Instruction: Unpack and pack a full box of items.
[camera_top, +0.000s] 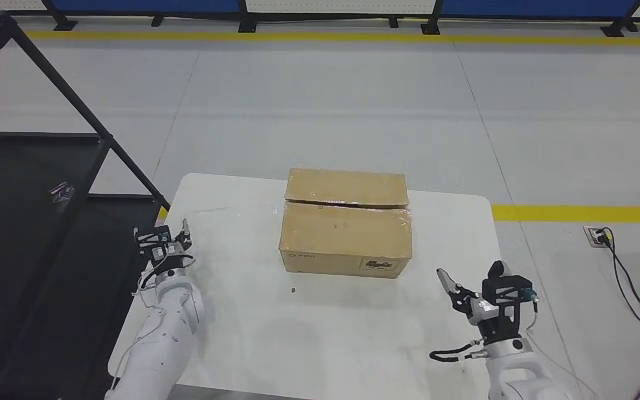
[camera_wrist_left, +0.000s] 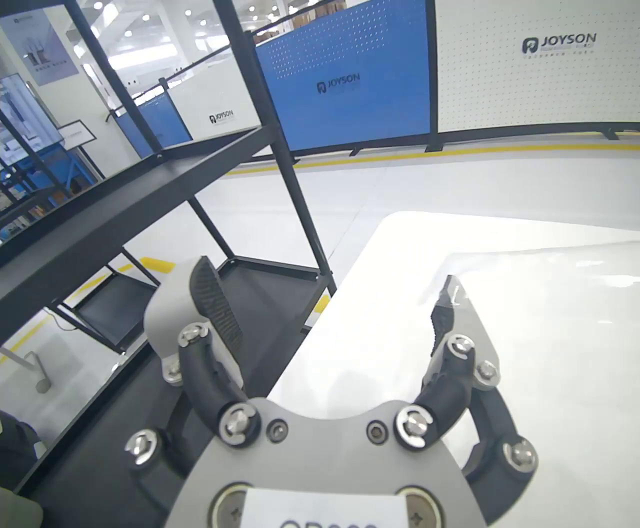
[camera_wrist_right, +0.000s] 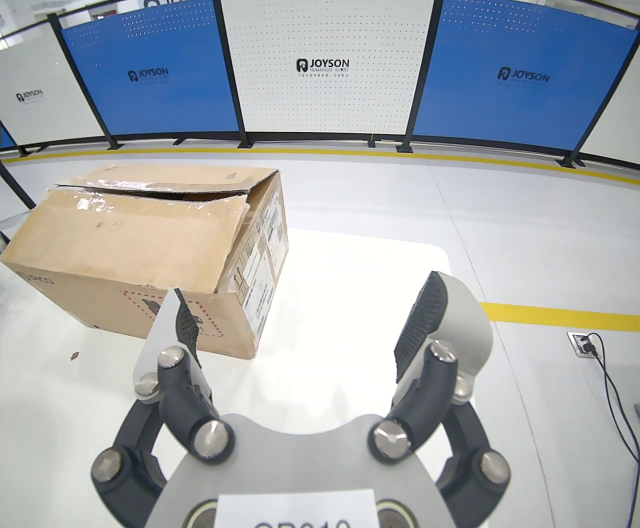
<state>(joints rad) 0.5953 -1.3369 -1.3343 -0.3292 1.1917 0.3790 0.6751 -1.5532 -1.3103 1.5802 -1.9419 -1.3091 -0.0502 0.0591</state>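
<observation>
A brown cardboard box (camera_top: 346, 222) stands near the middle of the white table (camera_top: 250, 330), its top flaps folded down with a slit between them. In the right wrist view the box (camera_wrist_right: 145, 260) has its flaps slightly raised at one corner. My left gripper (camera_top: 163, 241) sits at the table's left edge, open and empty, well left of the box. Its fingers (camera_wrist_left: 215, 300) straddle the table's edge. My right gripper (camera_top: 468, 292) hovers over the front right of the table, open and empty (camera_wrist_right: 305, 312), a short way from the box's near right corner.
A black metal shelf rack (camera_top: 60, 200) stands right beside the table's left side, and its posts (camera_wrist_left: 280, 150) rise close to my left gripper. A small dark speck (camera_top: 292, 291) lies on the table in front of the box. A cable (camera_top: 615, 260) runs along the floor at right.
</observation>
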